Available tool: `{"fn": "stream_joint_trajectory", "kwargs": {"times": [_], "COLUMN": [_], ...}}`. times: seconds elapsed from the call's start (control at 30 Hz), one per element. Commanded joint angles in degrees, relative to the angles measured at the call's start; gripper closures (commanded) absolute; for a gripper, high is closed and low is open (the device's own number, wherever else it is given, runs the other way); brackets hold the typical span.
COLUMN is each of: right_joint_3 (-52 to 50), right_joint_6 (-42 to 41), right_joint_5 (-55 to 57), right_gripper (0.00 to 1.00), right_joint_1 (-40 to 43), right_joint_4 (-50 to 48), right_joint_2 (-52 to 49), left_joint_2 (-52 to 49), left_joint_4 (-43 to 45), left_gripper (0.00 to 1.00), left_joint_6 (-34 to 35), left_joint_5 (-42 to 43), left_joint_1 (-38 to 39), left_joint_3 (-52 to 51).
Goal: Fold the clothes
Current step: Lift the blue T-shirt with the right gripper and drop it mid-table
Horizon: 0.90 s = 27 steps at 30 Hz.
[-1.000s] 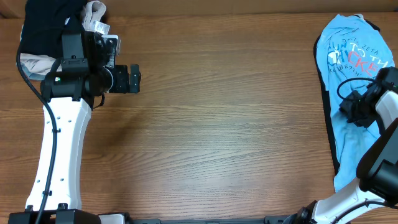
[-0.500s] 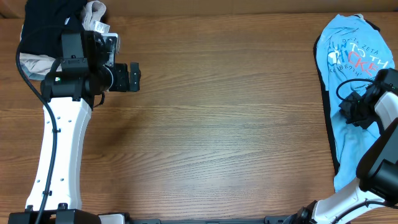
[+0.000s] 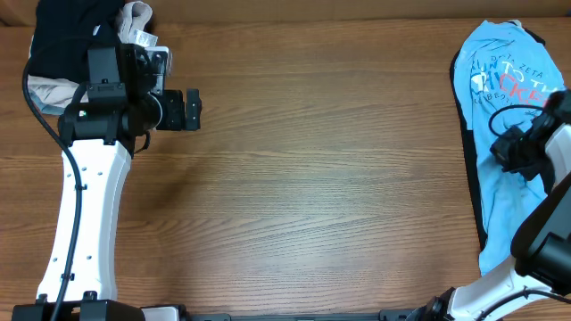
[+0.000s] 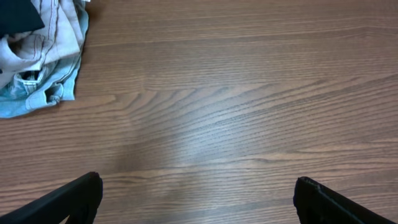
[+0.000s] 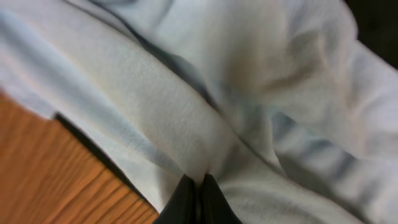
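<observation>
The light blue T-shirt (image 3: 500, 98) with white and red lettering lies crumpled along the table's right edge, over a black garment (image 3: 466, 134). My right gripper (image 3: 510, 153) sits on the shirt's middle and is shut, pinching a fold of the light blue cloth (image 5: 205, 143) between its fingertips (image 5: 198, 186). My left gripper (image 3: 191, 111) is at the far left, far from the shirt, open and empty above bare wood (image 4: 199, 180).
A bundle of black and beige garments (image 3: 62, 45) lies at the back left corner behind the left arm; its edge shows in the left wrist view (image 4: 37, 56). Bare wooden tabletop (image 3: 321, 169) spans the middle.
My right gripper has closed on the shirt and risen slightly. The left arm has not moved.
</observation>
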<state>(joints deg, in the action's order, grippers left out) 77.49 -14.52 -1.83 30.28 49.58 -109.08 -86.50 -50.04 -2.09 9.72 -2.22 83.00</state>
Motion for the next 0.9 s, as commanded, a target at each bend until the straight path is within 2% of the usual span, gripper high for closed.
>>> {"fn": "stream_joint_trajectory", "kwargs": {"times": [0.0,0.3,0.47,0.57,0.67,0.87], "right_joint_3": [4.2,9.9,10.3,10.3,10.3,10.2], "right_joint_6": [0.9,7.1,10.3,10.3,10.0,3.7], "right_joint_5": [-2.0,-10.7,-19.4,-21.7,-21.9,-22.5], "right_gripper": [0.96,0.96,0.96,0.96,0.96,0.95], "right_joint_1": [-0.2,-1.6,-6.6,-13.8,-24.3,-51.1], "right_joint_4": [2.4,13.0,18.7,21.8,24.2,22.2], "right_joint_2": [4.5,11.6,16.6,18.2,18.4,18.4], "left_joint_2": [-0.4,-0.4,-0.4,-0.4,-0.4,-0.4], "left_joint_4": [0.4,1.2,1.2,1.7,2.6,2.9], "left_gripper": [0.00,0.00,0.00,0.00,0.00,0.00], "left_joint_6": [-0.5,-0.5,-0.5,-0.5,-0.5,-0.5], "left_joint_5": [0.6,0.6,0.6,0.1,0.0,-1.4], "left_joint_1": [0.4,0.4,0.4,0.3,-0.5,-5.5], "left_joint_3": [1.6,1.6,1.6,1.6,1.6,1.6]}}
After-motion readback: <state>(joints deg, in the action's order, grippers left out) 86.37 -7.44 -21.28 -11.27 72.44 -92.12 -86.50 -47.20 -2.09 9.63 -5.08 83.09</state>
